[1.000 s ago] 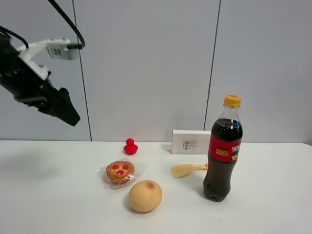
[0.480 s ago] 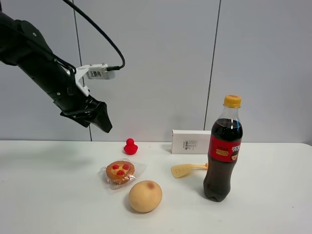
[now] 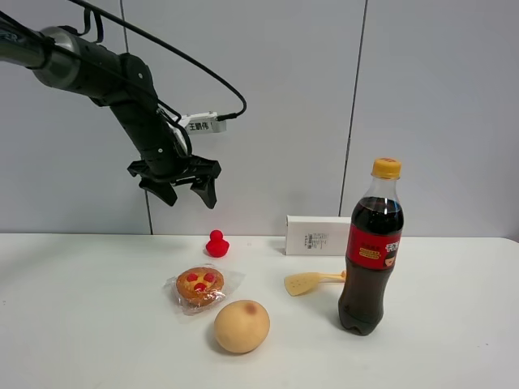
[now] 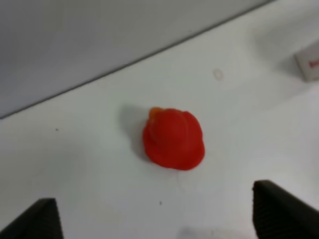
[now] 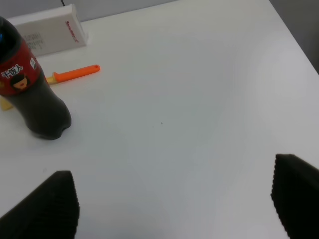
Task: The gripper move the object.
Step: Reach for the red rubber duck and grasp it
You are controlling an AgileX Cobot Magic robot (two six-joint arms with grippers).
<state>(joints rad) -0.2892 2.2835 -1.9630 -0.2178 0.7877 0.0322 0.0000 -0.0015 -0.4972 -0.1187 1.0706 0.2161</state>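
The small glossy red duck toy (image 3: 216, 244) sits on the white table (image 3: 97, 324) near the back wall. My left gripper (image 3: 190, 200) hangs open in the air, above the duck and slightly to its left, and touches nothing. In the left wrist view the duck (image 4: 173, 138) lies between and beyond the two black fingertips of the left gripper (image 4: 159, 219), well apart from both. My right gripper (image 5: 169, 209) is open and empty over bare table. It does not show in the exterior view.
A wrapped muffin (image 3: 199, 286) and a peach (image 3: 242, 326) lie in front of the duck. A cola bottle (image 3: 369, 251), a white box (image 3: 318, 235) and a yellow spatula (image 3: 308, 282) are at the right. The bottle (image 5: 32, 94) also shows in the right wrist view.
My left arm has swung from the far left toward the middle. Its gripper now points down above the duck with both fingers spread. The objects have not moved.
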